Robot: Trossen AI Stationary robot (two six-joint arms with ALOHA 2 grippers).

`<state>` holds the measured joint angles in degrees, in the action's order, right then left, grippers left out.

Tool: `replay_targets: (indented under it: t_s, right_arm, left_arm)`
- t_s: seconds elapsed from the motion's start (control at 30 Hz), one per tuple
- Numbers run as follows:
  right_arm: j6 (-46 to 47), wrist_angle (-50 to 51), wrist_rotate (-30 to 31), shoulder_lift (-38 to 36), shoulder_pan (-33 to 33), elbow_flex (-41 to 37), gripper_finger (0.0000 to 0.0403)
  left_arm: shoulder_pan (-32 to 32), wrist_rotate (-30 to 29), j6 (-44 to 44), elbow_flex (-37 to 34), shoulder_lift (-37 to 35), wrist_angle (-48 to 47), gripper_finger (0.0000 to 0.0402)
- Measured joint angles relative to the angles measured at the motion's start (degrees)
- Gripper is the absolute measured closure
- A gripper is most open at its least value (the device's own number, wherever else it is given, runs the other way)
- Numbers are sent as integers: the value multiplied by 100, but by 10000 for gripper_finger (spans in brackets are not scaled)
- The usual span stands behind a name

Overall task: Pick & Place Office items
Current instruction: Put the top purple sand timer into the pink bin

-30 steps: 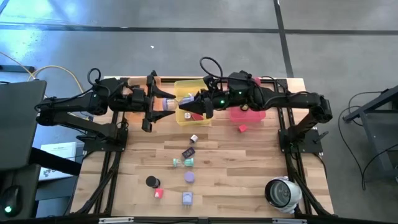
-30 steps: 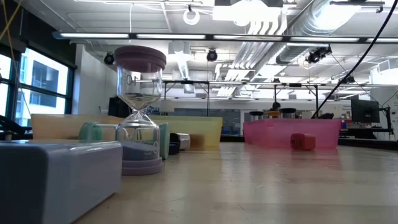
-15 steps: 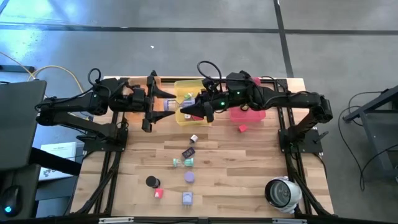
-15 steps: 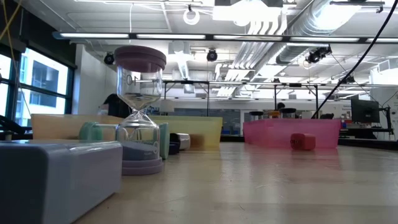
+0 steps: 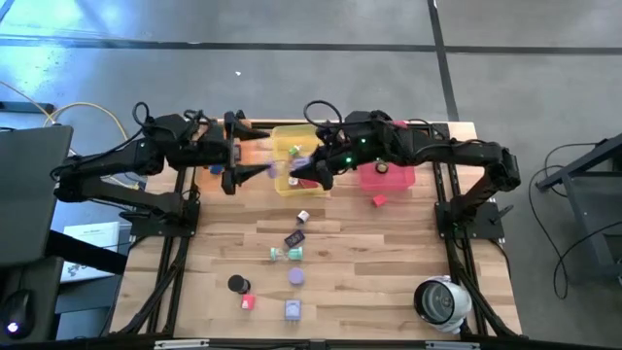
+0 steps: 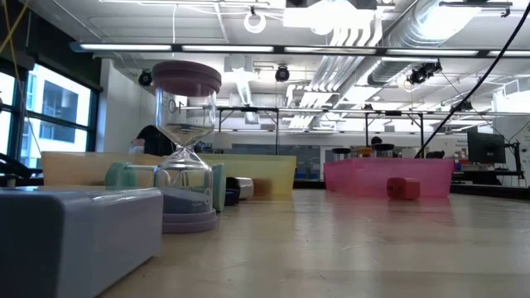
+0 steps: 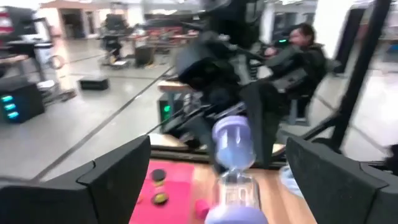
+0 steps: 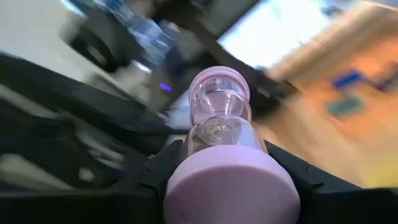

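the right gripper (image 5: 303, 171) clamps a lavender-capped hourglass (image 8: 219, 134) at 12 o'clock over the yellow tray (image 5: 292, 136); clear glass waist, round purple ends. the left gripper (image 5: 255, 167), fingers spread, faces it at its 9 o'clock. its far cap is blurred.

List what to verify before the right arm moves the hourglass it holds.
1. Right gripper shut on the lavender hourglass: ok.
2. Left gripper open, its fingers wide of the hourglass on both sides: ok.
3. Left gripper out of the right arm's way: not ok, it faces the hourglass at close range.
4. Yellow tray under the right gripper: ok, seen from above.
5. Gap between hourglass and tray rim: ok, well clear.
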<state>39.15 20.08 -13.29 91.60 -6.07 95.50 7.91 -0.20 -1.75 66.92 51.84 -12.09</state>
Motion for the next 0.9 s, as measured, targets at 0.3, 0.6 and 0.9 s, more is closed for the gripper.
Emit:
replay_targets:
  t_s: [0.3,0.6,0.9]
  right_arm:
    - [-182,2825,1805,-469,-2,12,232]
    - [562,5878,3162,-652,-606,13,232]
    - [-167,6416,2482,-594,-2155,11,232]
  left_arm:
    - [1356,1410,-302,2,-50,-1039,35]
    - [2695,3158,-284,2,133,-2321,35]
    - [3101,3313,-259,2,302,-2679,35]
